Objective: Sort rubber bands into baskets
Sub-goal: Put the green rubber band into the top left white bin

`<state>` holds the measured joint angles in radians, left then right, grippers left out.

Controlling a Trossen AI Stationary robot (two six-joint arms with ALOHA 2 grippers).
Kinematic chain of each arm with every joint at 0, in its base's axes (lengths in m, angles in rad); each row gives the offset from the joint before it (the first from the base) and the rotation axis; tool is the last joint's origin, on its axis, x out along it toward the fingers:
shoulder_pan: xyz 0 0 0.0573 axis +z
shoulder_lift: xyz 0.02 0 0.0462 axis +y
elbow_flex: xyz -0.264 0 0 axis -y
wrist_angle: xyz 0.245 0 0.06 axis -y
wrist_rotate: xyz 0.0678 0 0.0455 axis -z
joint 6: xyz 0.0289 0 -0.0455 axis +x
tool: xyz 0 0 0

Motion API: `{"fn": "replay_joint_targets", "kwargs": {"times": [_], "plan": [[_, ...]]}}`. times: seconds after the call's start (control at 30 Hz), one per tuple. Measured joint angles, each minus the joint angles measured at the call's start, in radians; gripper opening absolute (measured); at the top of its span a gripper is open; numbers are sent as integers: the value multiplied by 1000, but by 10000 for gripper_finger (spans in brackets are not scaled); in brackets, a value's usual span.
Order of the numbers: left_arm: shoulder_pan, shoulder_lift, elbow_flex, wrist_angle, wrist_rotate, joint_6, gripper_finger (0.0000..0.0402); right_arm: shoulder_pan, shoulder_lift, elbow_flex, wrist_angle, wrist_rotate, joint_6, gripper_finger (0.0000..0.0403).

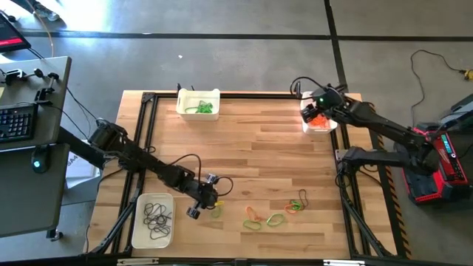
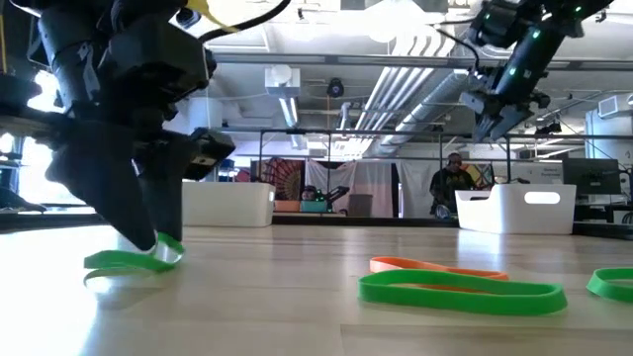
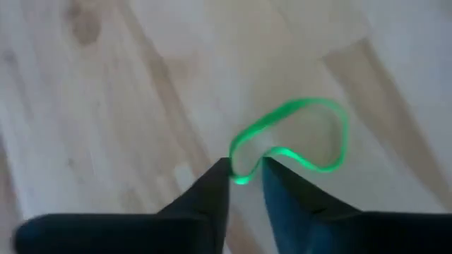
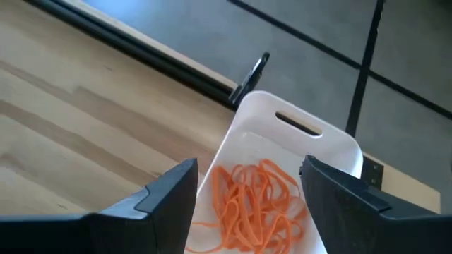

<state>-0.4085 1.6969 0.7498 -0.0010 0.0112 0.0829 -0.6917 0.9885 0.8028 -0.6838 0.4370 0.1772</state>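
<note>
Right now a green rubber band (image 3: pixel 300 137) lies on the worktop (image 1: pixel 251 155) near its front edge, just beside the basket of dark bands (image 1: pixel 153 219), with the left gripper (image 3: pixel 245 171) down on it. The jaws stand narrowly parted with one end of the loop between their tips; whether they have clenched on it I cannot tell. So the step in hand looks like picking up this green band. Next it calls for a firm pinch, a lift clear of the wood, and a carry to the far basket with green bands (image 1: pixel 198 103).

More loose bands, green and orange (image 1: pixel 275 214), lie to the right along the front. The right gripper (image 4: pixel 247 187) hangs over the orange-band basket (image 4: pixel 296 141) at the far right corner, jaws spread wide and empty.
</note>
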Motion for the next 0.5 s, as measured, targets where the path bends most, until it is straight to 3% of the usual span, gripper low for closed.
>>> {"fn": "replay_joint_targets", "kwargs": {"times": [0.17,0.5], "plan": [[2,10,0,-14,65,-4,7,25,-52,0,0,0,0,240],[95,-143,0,-65,-105,-141,1,71,-87,0,0,0,20,240]]}}
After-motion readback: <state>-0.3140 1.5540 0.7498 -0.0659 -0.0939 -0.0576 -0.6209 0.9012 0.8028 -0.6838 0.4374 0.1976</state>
